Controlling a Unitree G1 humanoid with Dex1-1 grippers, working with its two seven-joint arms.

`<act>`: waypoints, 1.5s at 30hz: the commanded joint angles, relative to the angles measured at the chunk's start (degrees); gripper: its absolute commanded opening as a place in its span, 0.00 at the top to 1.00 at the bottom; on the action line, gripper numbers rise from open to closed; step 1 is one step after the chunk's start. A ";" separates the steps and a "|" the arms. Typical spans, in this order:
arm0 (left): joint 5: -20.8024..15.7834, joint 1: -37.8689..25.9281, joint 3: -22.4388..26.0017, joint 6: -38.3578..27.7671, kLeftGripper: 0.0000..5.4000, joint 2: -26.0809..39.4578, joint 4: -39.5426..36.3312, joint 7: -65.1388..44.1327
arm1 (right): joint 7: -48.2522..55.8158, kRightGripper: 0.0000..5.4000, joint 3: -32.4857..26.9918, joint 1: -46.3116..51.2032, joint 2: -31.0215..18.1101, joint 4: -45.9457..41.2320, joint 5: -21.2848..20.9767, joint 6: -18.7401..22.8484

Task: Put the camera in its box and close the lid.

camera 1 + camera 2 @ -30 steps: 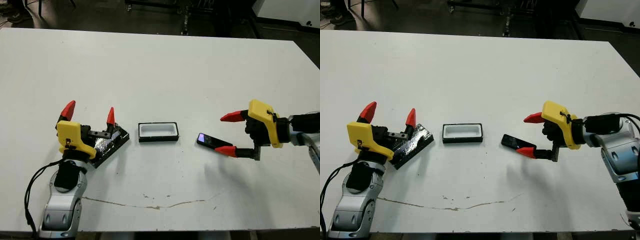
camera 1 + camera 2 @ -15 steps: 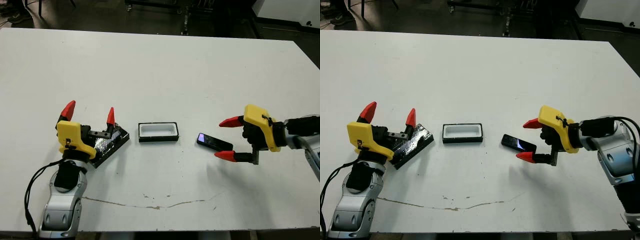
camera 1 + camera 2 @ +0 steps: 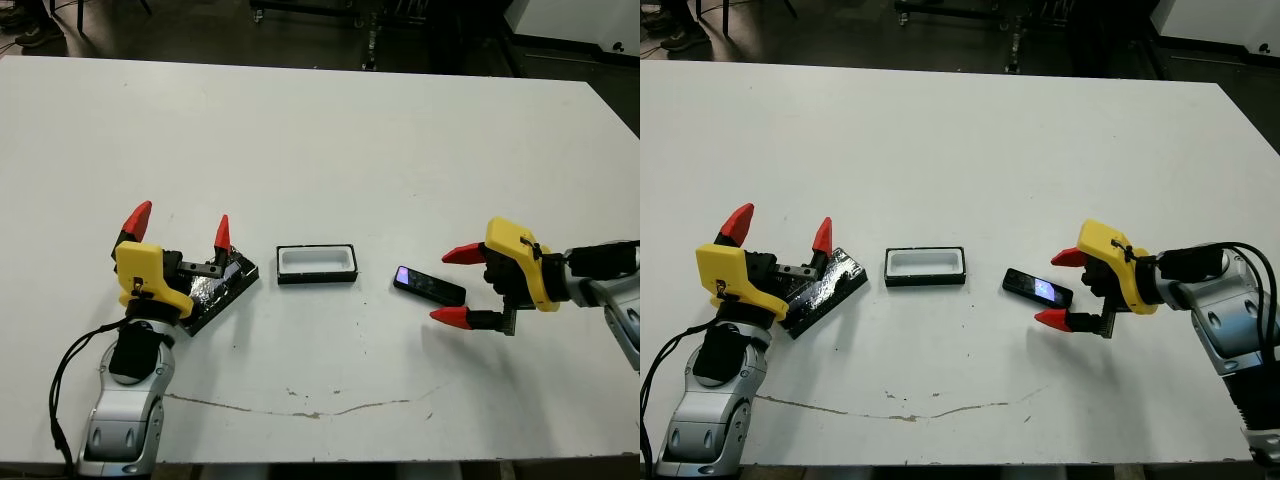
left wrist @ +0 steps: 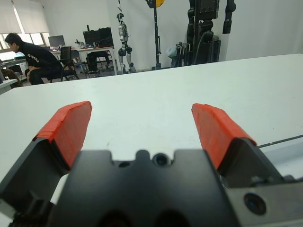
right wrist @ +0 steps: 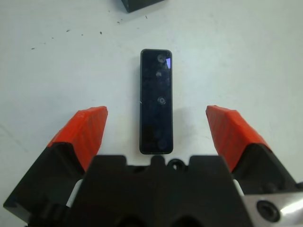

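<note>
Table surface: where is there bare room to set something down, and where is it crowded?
The table is bare beyond the box, and along the near edge. Crowded: the row of lid under the open left end effector, box, and camera before the open right end effector.

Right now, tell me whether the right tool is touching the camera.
Apart. In the right wrist view the camera lies flat on the table between the open red fingers of the right tool, with white table showing on both sides.
</note>
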 commanded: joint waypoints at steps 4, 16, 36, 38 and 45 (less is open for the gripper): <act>-0.28 0.72 0.01 1.03 0.00 0.01 0.07 0.11 | -1.52 0.00 0.21 1.01 0.75 1.09 -0.27 1.00; 0.31 0.68 -0.01 0.83 0.00 -0.30 0.26 0.87 | -3.41 0.23 -0.51 2.21 1.51 1.28 0.10 0.40; -0.01 0.59 0.12 0.54 0.00 -0.64 0.17 1.26 | -1.41 0.69 -0.71 2.62 1.59 4.23 0.32 -7.14; 0.06 0.51 0.14 0.39 0.00 -0.70 0.31 1.38 | -1.40 0.69 -0.63 2.62 1.41 4.40 -0.08 -7.96; 0.50 0.49 0.03 0.67 0.00 -0.66 0.13 1.87 | -1.82 0.69 -1.20 1.80 1.37 4.26 0.19 -6.32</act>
